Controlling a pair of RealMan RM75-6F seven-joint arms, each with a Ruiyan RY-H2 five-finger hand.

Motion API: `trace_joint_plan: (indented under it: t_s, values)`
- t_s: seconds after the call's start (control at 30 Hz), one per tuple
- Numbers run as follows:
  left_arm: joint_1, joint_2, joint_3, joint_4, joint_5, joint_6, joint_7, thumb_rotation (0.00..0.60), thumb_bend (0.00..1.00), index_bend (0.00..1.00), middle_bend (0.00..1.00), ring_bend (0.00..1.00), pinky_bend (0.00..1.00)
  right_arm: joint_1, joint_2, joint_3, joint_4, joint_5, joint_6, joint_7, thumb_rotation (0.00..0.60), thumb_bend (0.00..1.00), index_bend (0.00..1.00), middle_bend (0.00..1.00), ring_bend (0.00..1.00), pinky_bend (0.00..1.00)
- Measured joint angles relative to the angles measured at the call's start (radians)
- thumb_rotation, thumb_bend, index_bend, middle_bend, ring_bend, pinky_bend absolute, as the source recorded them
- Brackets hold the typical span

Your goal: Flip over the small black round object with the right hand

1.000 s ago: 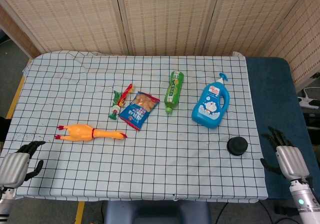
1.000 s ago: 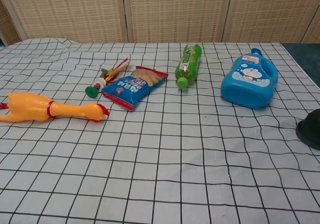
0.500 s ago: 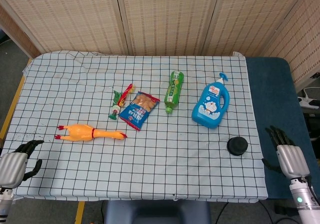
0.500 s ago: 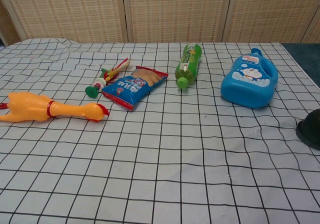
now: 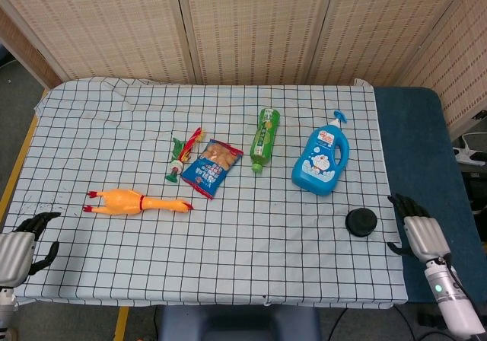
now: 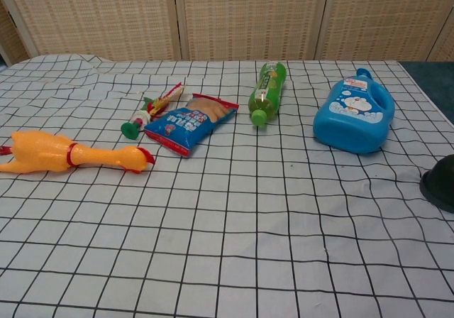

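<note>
The small black round object (image 5: 361, 221) lies on the checked cloth near the table's right edge; the chest view shows only its left part (image 6: 440, 183) at the frame's right border. My right hand (image 5: 415, 234) hovers just right of it, off the cloth's edge, fingers spread and holding nothing, a short gap between them. At the lower left corner my left hand (image 5: 19, 242) hovers over the table with fingers loosely curled apart, empty. Neither hand appears in the chest view.
A blue detergent bottle (image 5: 323, 161) lies just behind the black object. Further left lie a green bottle (image 5: 264, 138), a blue snack bag (image 5: 211, 167), a small green-red toy (image 5: 183, 153) and a yellow rubber chicken (image 5: 135, 201). A dark blue surface (image 5: 422, 143) borders the table's right.
My right hand has shifted left, closer to the black object. My left hand has drifted slightly up and left. The objects on the cloth have not moved.
</note>
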Motion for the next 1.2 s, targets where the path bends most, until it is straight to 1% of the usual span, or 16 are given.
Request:
trace_joint_plan:
  t_s: [0.13, 0.3, 0.57, 0.83, 0.93, 1.07, 1.2]
  values:
    - [-0.001, 0.001, -0.001, 0.002, -0.004, -0.006, -0.003, 0.6, 0.43, 0.23, 0.25, 0.31, 0.63, 0.037, -0.032, 0.003, 0.025, -0.002, -0.043, 0.013, 0.6, 0.11, 0.0, 0.0, 0.0, 0.14]
    - [-0.003, 0.0, -0.004, 0.004, -0.013, -0.015, -0.006, 0.6, 0.43, 0.23, 0.25, 0.31, 0.63, 0.059, -0.051, 0.007, 0.034, -0.003, -0.065, 0.01, 0.6, 0.11, 0.0, 0.0, 0.0, 0.14]
    - [0.0, 0.003, -0.004, 0.003, -0.006, -0.007, -0.012, 0.6, 0.43, 0.23, 0.25, 0.31, 0.63, 0.098, -0.064, 0.007, 0.028, 0.039, -0.144, -0.017, 0.6, 0.11, 0.0, 0.0, 0.0, 0.14]
    - [-0.001, 0.005, -0.005, 0.008, -0.009, -0.013, -0.021, 0.6, 0.43, 0.23, 0.25, 0.31, 0.63, 0.118, -0.087, 0.007, 0.038, 0.066, -0.163, -0.06, 0.6, 0.11, 0.06, 0.02, 0.0, 0.14]
    - [-0.001, 0.004, -0.005, 0.008, -0.01, -0.013, -0.023, 0.6, 0.43, 0.23, 0.25, 0.31, 0.63, 0.124, -0.093, 0.006, 0.044, 0.076, -0.171, -0.069, 0.6, 0.11, 0.09, 0.06, 0.0, 0.14]
    - [-0.002, 0.004, -0.006, 0.012, -0.013, -0.019, -0.024, 0.6, 0.43, 0.23, 0.25, 0.31, 0.63, 0.128, -0.101, 0.002, 0.057, 0.081, -0.176, -0.075, 0.6, 0.11, 0.15, 0.14, 0.01, 0.15]
    - [-0.005, 0.003, -0.008, 0.013, -0.021, -0.028, -0.028, 0.6, 0.43, 0.23, 0.25, 0.31, 0.63, 0.129, -0.106, -0.002, 0.067, 0.081, -0.17, -0.085, 0.6, 0.11, 0.22, 0.24, 0.1, 0.23]
